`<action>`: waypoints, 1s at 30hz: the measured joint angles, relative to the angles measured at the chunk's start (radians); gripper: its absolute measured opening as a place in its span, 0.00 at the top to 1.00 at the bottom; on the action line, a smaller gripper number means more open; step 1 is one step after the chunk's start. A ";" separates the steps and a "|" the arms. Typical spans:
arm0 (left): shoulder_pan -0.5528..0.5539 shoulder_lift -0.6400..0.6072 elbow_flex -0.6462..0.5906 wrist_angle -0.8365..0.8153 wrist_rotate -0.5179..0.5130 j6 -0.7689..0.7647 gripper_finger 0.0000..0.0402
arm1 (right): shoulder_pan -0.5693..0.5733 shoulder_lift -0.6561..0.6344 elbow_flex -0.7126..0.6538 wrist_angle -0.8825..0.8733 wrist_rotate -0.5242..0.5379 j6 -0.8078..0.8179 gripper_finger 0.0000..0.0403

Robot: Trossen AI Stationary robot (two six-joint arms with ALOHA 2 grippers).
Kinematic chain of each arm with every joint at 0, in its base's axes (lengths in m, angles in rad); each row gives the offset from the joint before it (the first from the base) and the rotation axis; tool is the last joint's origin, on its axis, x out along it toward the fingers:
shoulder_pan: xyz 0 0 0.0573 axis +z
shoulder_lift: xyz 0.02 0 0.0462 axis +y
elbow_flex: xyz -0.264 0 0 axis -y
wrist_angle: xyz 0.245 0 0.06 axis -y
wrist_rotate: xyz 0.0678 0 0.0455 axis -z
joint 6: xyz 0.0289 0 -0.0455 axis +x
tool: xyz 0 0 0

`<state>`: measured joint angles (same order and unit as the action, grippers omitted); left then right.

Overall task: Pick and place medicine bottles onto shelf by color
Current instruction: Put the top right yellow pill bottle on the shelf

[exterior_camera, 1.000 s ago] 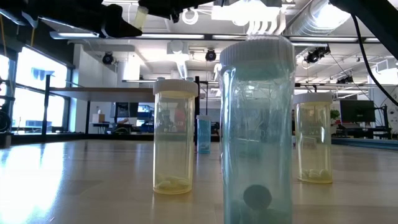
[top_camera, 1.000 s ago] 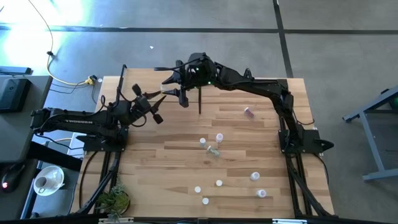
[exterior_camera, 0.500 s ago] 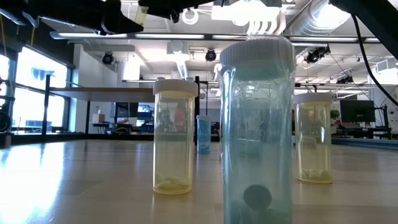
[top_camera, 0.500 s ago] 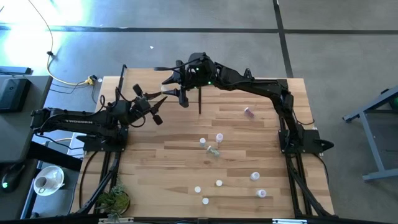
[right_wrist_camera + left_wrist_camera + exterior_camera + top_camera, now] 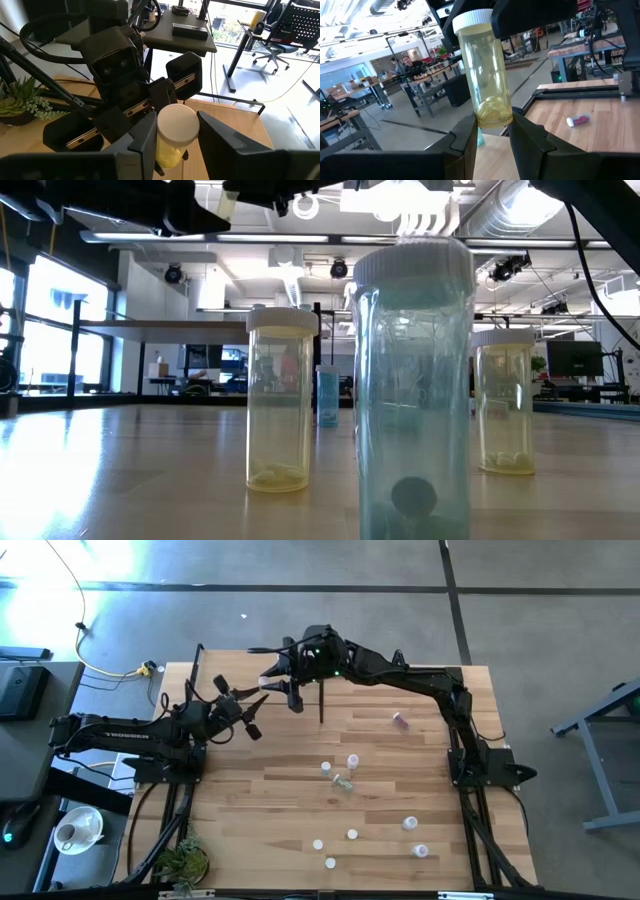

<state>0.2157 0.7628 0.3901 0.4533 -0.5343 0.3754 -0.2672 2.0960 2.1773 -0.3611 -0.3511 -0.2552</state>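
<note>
A yellow medicine bottle (image 5: 485,75) with a white cap hangs in the air over the table's far left part, between my two grippers. My left gripper (image 5: 492,131) is shut on its bottom end. My right gripper (image 5: 177,136) faces it from the other side, shut on the cap (image 5: 177,124). In the high view the two grippers meet at the bottle (image 5: 265,682), beside the shelf's black posts (image 5: 322,700). Other medicine bottles stand on the tabletop (image 5: 352,760), and a pink one (image 5: 400,720) lies on its side. My left gripper pinches the yellow bottle's bottom end (image 5: 494,116) between its two fingers, coming level from the table's left. The bottle sticks out beyond the fingertips, cap away from me, clear of the table. My right gripper has the white cap's sides (image 5: 161,131) between its two fingers (image 5: 145,137), coming from the table's right and slanting slightly down.
Yellow bottles (image 5: 278,400) (image 5: 503,405) and a blue one (image 5: 412,400) stand upright in the low view. Several more stand near the table's front (image 5: 352,834). One lies tipped at mid table (image 5: 343,782). A potted plant (image 5: 185,860) sits at the near left corner.
Both arms have stayed in place. My right gripper's fingers have drawn in onto the bottle's cap. In the low view, the pale bottle end that showed at the top a second ago is still in sight beside a dark gripper.
</note>
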 joint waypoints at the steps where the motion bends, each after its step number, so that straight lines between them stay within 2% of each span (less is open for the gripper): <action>1: 0.000 0.000 0.000 0.002 0.000 -0.005 0.77 | 0.000 0.000 0.000 0.000 0.000 0.011 0.72; 18: 0.000 0.000 0.000 0.007 0.000 -0.021 0.76 | 0.000 0.000 0.000 -0.001 0.000 0.019 0.72; 23: 0.000 0.000 0.000 0.012 0.002 -0.032 0.70 | 0.000 0.000 0.000 -0.006 0.000 0.019 0.72; 30: 0.000 0.000 0.000 0.003 -0.004 -0.032 0.57 | 0.000 0.000 0.000 -0.008 0.005 0.019 0.72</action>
<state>0.2153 0.7628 0.3897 0.4566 -0.5387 0.3435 -0.2672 2.0960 2.1773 -0.3691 -0.3464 -0.2359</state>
